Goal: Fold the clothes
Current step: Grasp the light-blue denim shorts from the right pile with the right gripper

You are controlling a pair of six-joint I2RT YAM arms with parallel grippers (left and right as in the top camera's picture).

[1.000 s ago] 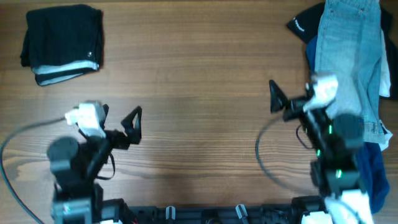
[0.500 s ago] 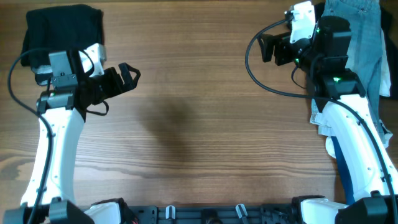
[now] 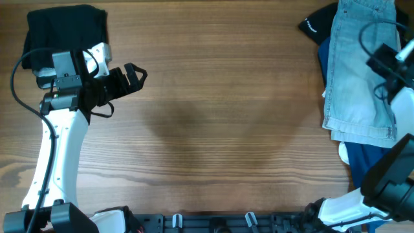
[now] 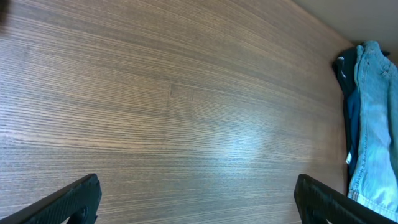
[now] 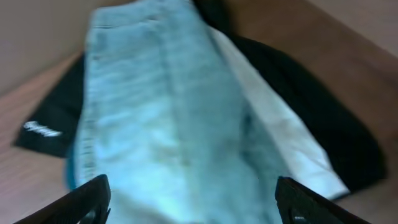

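Light-blue denim shorts (image 3: pixel 357 71) lie on top of a pile at the table's right edge, over a black garment (image 3: pixel 315 26) and a navy-blue garment (image 3: pixel 369 165). A folded black garment with a white edge (image 3: pixel 65 29) lies at the far left. My right gripper (image 3: pixel 383 61) is open above the shorts; the right wrist view shows the denim (image 5: pixel 161 124) between its fingers (image 5: pixel 193 199), blurred, with a white garment (image 5: pixel 280 134) beside it. My left gripper (image 3: pixel 132 76) is open and empty over bare table, right of the folded garment; its fingers (image 4: pixel 199 199) frame only wood.
The wooden table (image 3: pixel 213 129) spans the view. The pile shows at the far right in the left wrist view (image 4: pixel 370 124). Black cables loop off both arms. The robot bases stand at the front edge.
My right arm swung from left of the pile to the far right, its gripper now over the denim shorts. My left arm moved toward the folded black garment, then held still.
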